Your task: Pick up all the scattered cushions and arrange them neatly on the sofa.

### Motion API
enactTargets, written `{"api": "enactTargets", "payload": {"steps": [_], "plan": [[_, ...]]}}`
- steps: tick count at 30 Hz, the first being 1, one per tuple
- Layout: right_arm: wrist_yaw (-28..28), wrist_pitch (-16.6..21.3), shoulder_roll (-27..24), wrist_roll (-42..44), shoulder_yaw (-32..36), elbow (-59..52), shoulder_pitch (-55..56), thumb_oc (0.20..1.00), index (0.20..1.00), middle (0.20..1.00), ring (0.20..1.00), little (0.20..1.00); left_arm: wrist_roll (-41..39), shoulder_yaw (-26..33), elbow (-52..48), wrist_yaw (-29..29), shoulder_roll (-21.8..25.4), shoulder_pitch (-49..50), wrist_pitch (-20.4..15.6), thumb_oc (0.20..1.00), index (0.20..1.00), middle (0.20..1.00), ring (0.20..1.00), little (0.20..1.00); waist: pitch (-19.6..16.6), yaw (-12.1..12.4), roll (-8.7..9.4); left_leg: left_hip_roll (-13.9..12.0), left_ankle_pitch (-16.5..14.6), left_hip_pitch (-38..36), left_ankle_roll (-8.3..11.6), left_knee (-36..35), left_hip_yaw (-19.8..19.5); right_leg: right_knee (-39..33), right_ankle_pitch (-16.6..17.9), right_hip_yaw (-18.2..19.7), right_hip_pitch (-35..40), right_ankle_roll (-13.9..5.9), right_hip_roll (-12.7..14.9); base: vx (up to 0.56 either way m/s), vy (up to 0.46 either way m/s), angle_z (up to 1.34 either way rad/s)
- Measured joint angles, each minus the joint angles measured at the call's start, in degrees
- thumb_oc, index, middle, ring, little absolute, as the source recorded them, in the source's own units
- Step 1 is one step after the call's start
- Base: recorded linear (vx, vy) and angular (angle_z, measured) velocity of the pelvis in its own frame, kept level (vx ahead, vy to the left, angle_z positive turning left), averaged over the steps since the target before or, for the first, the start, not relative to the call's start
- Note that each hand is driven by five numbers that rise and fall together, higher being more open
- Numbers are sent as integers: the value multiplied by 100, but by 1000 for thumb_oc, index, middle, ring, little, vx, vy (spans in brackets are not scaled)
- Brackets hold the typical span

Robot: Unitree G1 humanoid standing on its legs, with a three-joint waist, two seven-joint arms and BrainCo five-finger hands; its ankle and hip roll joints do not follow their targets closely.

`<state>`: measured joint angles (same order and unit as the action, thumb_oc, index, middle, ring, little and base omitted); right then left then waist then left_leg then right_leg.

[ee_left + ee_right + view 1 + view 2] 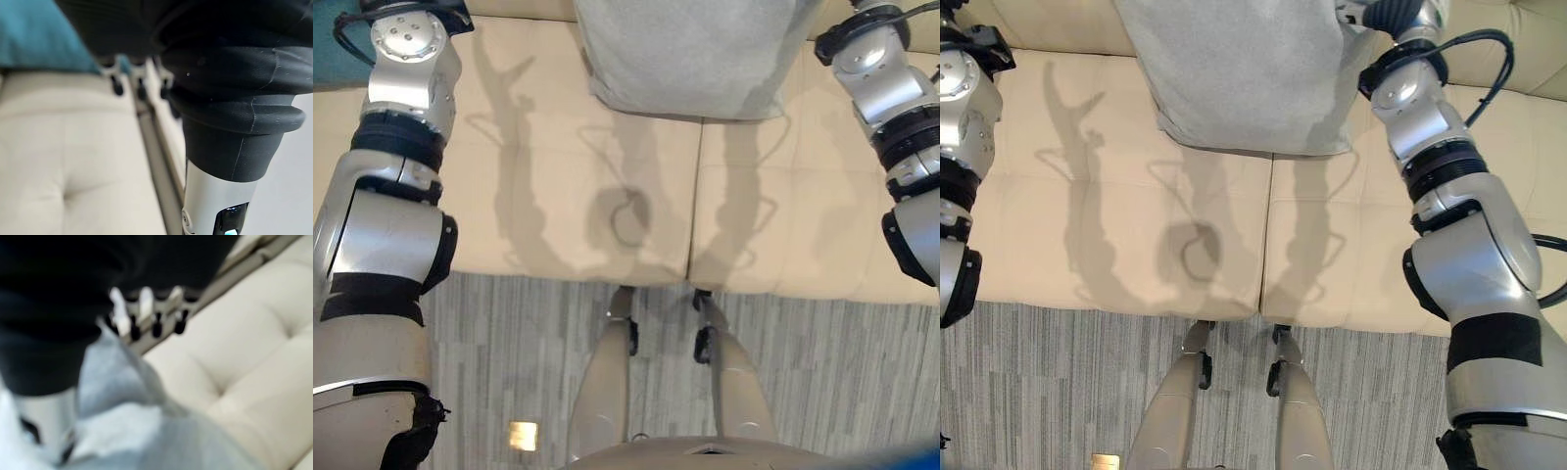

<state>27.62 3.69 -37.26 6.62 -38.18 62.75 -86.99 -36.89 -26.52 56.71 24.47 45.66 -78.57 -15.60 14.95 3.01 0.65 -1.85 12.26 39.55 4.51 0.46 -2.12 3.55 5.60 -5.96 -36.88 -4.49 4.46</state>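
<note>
A grey cushion [1244,73] lies on the cream sofa seat [1116,196], its top edge towards the backrest. My right hand [146,303] is at the cushion's upper right corner. Grey cloth [122,396] lies against its fingers, but the hand is open. A teal cushion [44,34] sits at the far left of the sofa, also seen in the left eye view [333,54]. Close beside the teal cushion is my left hand [141,82], fingers straight and holding nothing.
The sofa's seat seam [695,196] runs down the middle, with bare seat on both sides of it. Grey striped carpet [509,372] lies in front of the sofa, with a small yellowish tag [523,435] on it.
</note>
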Motion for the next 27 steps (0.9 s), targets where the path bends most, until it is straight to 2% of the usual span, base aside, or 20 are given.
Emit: {"api": "enactTargets", "payload": {"steps": [4, 5, 7, 8, 10, 12, 14, 15, 16, 19, 22, 24, 25, 27], "plan": [[-88, 20, -286, -14, 256, -658, 849, 1000, 1000, 1000, 1000, 1000, 27, 645, -1475, -155, -1, 1604, -98, 1000, 1000, 1000, 1000, 1000, 2, 0, -3, 52, -4, -322, 2, -6, -4, 148, -134, -56, 280, -65, 67, 21, 5, 8], [-186, 48, -321, -21, 697, -1282, 1584, 1000, 1000, 1000, 1000, 1000, 54, 1194, -2152, -214, -103, 2686, -151, 1000, 1000, 1000, 1000, 1000, 5, -22, -2, 77, -22, -636, 21, -83, -3, 154, -215, -58, 553, -79, 101, 44, -5, 8], [-358, 53, -369, -186, 773, -1427, 2301, 1000, 1000, 1000, 1000, 1000, 61, 1361, -2192, -241, -238, 3664, -136, 1000, 1000, 1000, 1000, 1000, 3, 8, -1, 91, -77, -1077, 81, -152, -2, 155, -310, -67, 976, -123, 124, 83, 1, 3], [-520, 98, -428, -415, 1427, -2147, 3388, 1000, 1000, 1000, 1000, 1000, 284, 2045, -2735, -384, -443, 4998, -134, 1000, 1000, 1000, 1000, 1000, 2, 19, 1, 72, -265, -1504, 67, -236, -2, 167, -429, -67, 1338, -104, 109, 86, 21, 0], [-642, 101, -439, -569, 1742, -2288, 4211, 1000, 1000, 1000, 1000, 1000, 357, 2337, -2762, -453, -756, 5947, -75, 1000, 1000, 1000, 1000, 1000, -32, 58, -4, 91, -413, -1792, 98, -245, 0, 181, -530, -71, 1621, -113, 131, 68, 21, 1], [-777, 127, -400, -791, 2225, -2584, 5178, 1000, 1000, 1000, 1000, 1000, 503, 2653, -2816, -599, -1189, 6724, -54, 1000, 1000, 1000, 1000, 1000, -93, 94, -7, 96, -432, -2018, 66, -307, -11, 157, -557, -82, 1838, -104, 143, 31, 11, 2], [-937, 98, -375, -918, 2372, -2612, 5747, 1000, 1000, 1000, 1000, 1000, 513, 2660, -2790, -713, -1360, 7334, 62, 1000, 1000, 1000, 1000, 1000, -198, 92, -13, 96, -416, -2168, 46, -405, -12, 102, -560, -99, 1971, -102, 141, 34, -3, 1], [-1038, 76, -282, -971, 2530, -2659, 6206, 1000, 1000, 1000, 1000, 1000, 645, 2724, -2728, -859, -1629, 7762, 118, 1000, 1000, 1000, 1000, 1000, -306, 88, -21, 94, -406, -2262, 34, -445, -5, 42, -549, -107, 2068, -101, 139, 32, -20, 2], [-1108, 82, -193, -1030, 2684, -2716, 6331, 1000, 1000, 1000, 1000, 1000, 697, 2839, -2680, -927, -1753, 7803, 145, 1000, 1000, 1000, 1000, 1000, -308, 82, -29, 99, -351, -2353, -40, -458, -11, -18, -529, -116, 2190, -86, 137, 21, -16, 4], [-1411, 95, 108, -1082, 2589, -2525, 6736, 1000, 1000, 1000, 1000, 1000, 720, 2705, -2258, -1193, -2132, 8100, 293, 1000, 1000, 1000, 1000, 1000, -479, 32, -61, 74, -381, -2753, -24, -560, -36, -294, -523, -173, 2689, -113, 98, 17, -4, 4], [-1651, 143, 313, -1151, 2665, -2211, 7170, 1000, 1000, 1000, 1000, 1000, 840, 2829, -1674, -1395, -2516, 8345, 361, 1000, 1000, 1000, 1000, 1000, -624, 8, -80, 69, -457, -3081, -43, -562, -51, -520, -501, -208, 3137, -125, 73, -3, -10, 4], [-1763, 166, 429, -1247, 2638, -1899, 7497, 1000, 1000, 1000, 1000, 1000, 939, 2848, -1076, -1536, -2659, 8467, 420, 1000, 1000, 1000, 1000, 1000, -822, -1, -75, 57, -503, -3221, -43, -565, -75, -732, -456, -255, 3377, -126, 52, -5, -11, 4], [-1850, 140, 660, -1260, 2614, -1470, 7691, 1000, 1000, 1000, 1000, 1000, 985, 2888, -308, -1570, -2795, 8533, 510, 1000, 1000, 1000, 1000, 1000, -949, -39, -58, 33, -559, -3413, -39, -567, -62, -887, -420, -254, 3602, -99, 18, -16, -35, -6], [-1920, 108, 769, -1275, 2577, -1409, 7848, 1000, 1000, 1000, 1000, 1000, 1147, 2869, -8, -1580, -2863, 8588, 645, 1000, 1000, 1000, 1000, 1000, -1033, -43, -75, -10, -598, -3474, -48, -567, -21, -903, -431, -229, 3651, -78, -20, -12, -31, -12]]}}
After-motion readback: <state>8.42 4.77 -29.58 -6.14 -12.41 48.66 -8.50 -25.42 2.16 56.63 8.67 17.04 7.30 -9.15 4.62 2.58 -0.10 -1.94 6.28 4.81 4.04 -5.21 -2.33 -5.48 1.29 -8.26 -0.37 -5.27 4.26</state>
